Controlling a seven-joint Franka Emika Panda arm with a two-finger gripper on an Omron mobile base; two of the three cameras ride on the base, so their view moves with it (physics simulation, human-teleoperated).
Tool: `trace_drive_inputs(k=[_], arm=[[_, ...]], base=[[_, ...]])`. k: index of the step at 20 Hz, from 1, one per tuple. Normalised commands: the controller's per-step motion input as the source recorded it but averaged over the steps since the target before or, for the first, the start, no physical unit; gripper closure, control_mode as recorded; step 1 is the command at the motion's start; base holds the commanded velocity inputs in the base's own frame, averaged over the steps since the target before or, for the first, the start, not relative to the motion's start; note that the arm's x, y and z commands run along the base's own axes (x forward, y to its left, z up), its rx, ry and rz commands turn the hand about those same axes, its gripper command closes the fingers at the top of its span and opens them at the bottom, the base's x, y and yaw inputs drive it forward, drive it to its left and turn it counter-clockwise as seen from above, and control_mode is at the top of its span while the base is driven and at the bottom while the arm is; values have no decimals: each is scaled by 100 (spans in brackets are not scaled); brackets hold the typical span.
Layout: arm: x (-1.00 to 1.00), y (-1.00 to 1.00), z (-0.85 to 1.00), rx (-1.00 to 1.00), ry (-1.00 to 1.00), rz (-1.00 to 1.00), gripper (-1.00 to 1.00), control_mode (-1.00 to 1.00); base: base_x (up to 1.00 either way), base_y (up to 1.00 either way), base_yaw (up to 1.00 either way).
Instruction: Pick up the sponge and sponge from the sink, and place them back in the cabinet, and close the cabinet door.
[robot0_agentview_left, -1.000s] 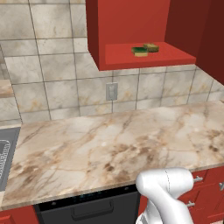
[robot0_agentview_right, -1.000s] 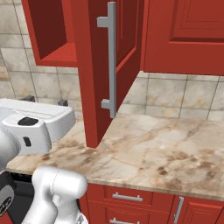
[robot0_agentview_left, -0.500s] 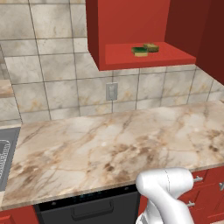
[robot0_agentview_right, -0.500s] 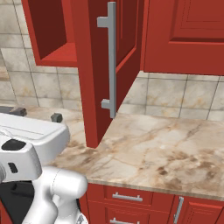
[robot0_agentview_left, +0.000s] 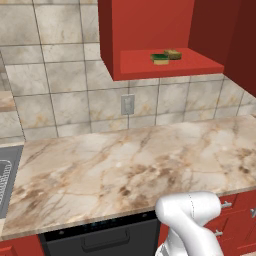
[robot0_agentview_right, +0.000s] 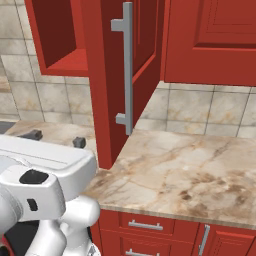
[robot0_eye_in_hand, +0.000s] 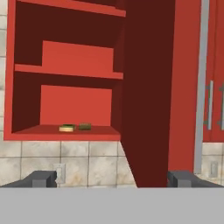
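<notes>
Both sponges lie side by side on the bottom shelf of the open red cabinet (robot0_agentview_left: 150, 65): the green-topped sponge (robot0_agentview_left: 160, 58) on the left, the tan sponge (robot0_agentview_left: 172, 54) just right of it. The hand view shows them small and far off, the green-topped sponge (robot0_eye_in_hand: 66, 127) and the tan sponge (robot0_eye_in_hand: 85, 126). The cabinet door (robot0_agentview_right: 107, 75) stands swung out over the counter, its silver bar handle (robot0_agentview_right: 127, 70) facing right. My gripper (robot0_eye_in_hand: 113, 179) is open and holds nothing, low over the counter, left of the door and well short of the shelf; its fingertips (robot0_agentview_right: 78, 142) point at the wall. A corner of the grey sink (robot0_agentview_left: 10, 165) shows at far left.
A marble counter (robot0_agentview_left: 130, 165) runs under the cabinet, with a tiled wall and a wall outlet (robot0_agentview_left: 127, 104) behind it. A closed red wall cabinet (robot0_agentview_right: 210, 40) hangs right of the open door. Red drawers (robot0_agentview_right: 145, 225) and a dark appliance front (robot0_agentview_left: 100, 240) sit below the counter.
My hand has sunk a little and drawn back from the cabinet in the right base view. Sponges and door have not moved.
</notes>
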Motion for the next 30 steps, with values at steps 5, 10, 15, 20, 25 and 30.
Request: trace_drive_inputs(k=[5,10,15,20,25,30], arm=[[0,-25,-8,0,0,0,-100,-100],[0,-30,-4,0,0,0,-100,-100],[0,-30,0,0,0,0,-100,-100],[0,-23,0,0,0,0,-100,-100],[0,-20,0,0,0,4,-100,-100],[-2,-20,-1,0,0,14,-100,-100]], base=[[0,0,0],[0,0,0],[0,0,0],[0,0,0],[0,0,0],[0,0,0]])
